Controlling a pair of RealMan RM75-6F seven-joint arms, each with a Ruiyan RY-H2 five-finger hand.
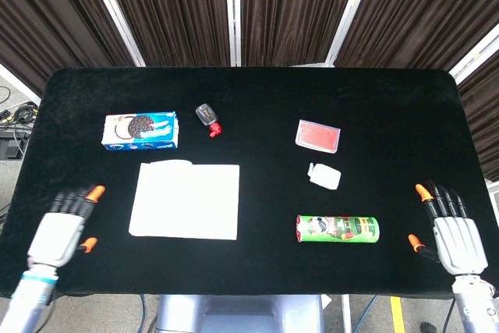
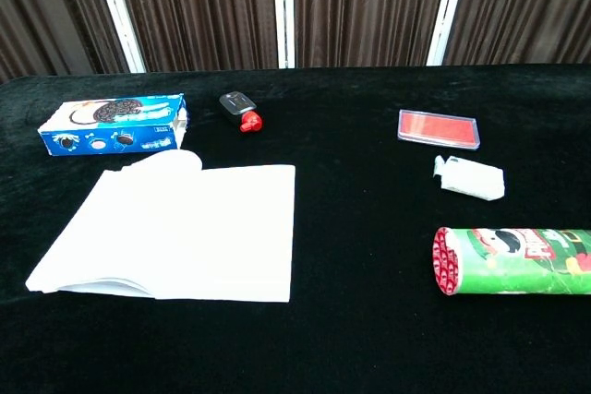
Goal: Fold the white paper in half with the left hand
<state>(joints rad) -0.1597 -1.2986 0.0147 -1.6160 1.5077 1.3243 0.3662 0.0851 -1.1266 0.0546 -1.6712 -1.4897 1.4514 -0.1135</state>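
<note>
White sheet of paper [image 1: 185,200] lies on the black cloth-covered surface [image 1: 257,99], left of centre, already doubled over: two layers show at its near-left edge in the chest view [image 2: 175,232], and its far-left corner curls up. Left hand [image 1: 61,228], white with orange fingertips, sits over the surface's near-left area, well left of the paper, not touching it, fingers spread wide and pointing toward the far side, holding nothing. Right hand [image 1: 450,234], same build, is at the near-right edge of the surface, fingers fanned apart, empty. Neither hand shows in the chest view. Just beyond the paper's far-left corner lies a blue cardboard cookie box [image 1: 140,131] on its side. Right of the box, a small dark bottle with a red cap [image 1: 207,118] lies flat, cap toward the near side. On the right half: a flat red rectangular case with clear rim [image 1: 318,136], nearer than that a small white folded packet [image 1: 323,175], and nearest a green cylindrical chip can [image 1: 337,228] lying on its side, its red end pointing left. Dark pleated curtains [image 1: 288,5] with white strips hang behind the surface.
</note>
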